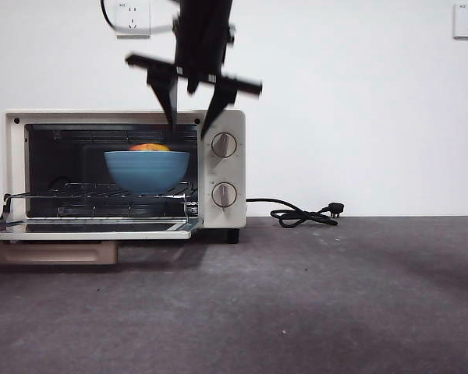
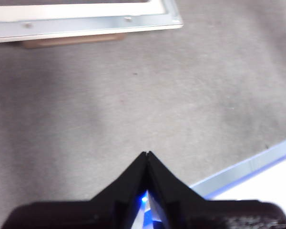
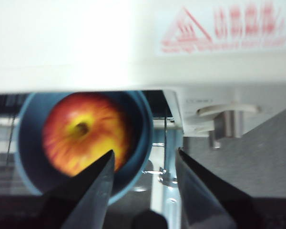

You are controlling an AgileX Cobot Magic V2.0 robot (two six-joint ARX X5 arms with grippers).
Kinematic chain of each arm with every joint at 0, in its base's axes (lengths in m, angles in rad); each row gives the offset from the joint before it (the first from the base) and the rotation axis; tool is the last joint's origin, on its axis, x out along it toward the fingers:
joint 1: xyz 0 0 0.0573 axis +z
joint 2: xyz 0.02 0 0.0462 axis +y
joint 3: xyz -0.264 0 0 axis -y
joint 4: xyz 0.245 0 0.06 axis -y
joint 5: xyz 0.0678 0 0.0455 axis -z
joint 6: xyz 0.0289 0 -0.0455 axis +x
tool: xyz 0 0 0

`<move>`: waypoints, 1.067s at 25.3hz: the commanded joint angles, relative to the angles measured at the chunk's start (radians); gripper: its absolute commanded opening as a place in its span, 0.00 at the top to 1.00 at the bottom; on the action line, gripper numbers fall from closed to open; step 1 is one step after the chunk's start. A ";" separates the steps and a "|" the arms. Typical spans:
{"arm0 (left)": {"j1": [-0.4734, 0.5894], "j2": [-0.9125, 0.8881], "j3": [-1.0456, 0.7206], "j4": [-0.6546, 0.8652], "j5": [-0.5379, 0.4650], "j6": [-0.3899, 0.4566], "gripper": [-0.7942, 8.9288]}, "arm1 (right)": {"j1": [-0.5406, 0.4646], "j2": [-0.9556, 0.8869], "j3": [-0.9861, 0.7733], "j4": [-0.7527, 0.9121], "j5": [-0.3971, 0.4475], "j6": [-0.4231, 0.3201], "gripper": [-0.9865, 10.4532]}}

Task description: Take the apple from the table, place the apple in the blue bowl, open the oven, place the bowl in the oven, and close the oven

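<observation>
**Bowl in, door still down**

Sits on the wire rack [image 1: 125,189] inside the oven [image 1: 125,171], toward the right of the cavity: the bowl [image 1: 147,170], with the apple [image 1: 149,146] just peeking over its rim. Seen from the right wrist, fills most of the bowl, stem hollow up. Loaded and placed, by the look of it; only the closing seems left.

Hangs above the oven's front right corner, over the knobs [image 1: 224,145]: the right gripper [image 1: 189,125], jaws partly open and holding nothing, tips just at the top edge of the casing. Clear of the bowl's rim, so probably released and lifted out of the way of the door's swing.

Lies folded flat and level in front: the door [image 1: 93,227], with its tan handle [image 1: 54,252] underneath, near the table [image 1: 312,296].

Hovers over bare table near the door's outer edge: the left gripper [image 2: 147,155], jaws pressed together, empty. Likely placed there to get under the door's edge and push it up, a closed tip serving well enough for a nudge.

Trails off to the right behind the oven: the cord [image 1: 300,214], unplugged.
</observation>
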 commanded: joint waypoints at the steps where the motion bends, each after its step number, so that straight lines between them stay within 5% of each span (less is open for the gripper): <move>1: -0.001 -0.002 0.002 0.011 -0.003 0.016 0.92 | 0.027 -0.062 0.004 -0.009 0.072 -0.152 0.72; 7: -0.001 0.006 0.002 0.041 -0.003 -0.028 0.92 | 0.059 -0.184 0.004 -0.074 0.155 -0.313 0.75; 12: 0.007 0.042 0.001 0.091 -0.003 -0.083 0.92 | 0.086 -0.287 0.004 -0.174 0.305 -0.422 0.84; 21: 0.091 0.162 0.001 0.141 0.002 -0.091 0.93 | 0.090 -0.427 0.004 -0.319 0.281 -0.534 0.86; 27: 0.210 0.247 0.000 0.190 0.101 -0.088 0.93 | 0.089 -0.524 0.003 -0.324 0.184 -0.587 0.86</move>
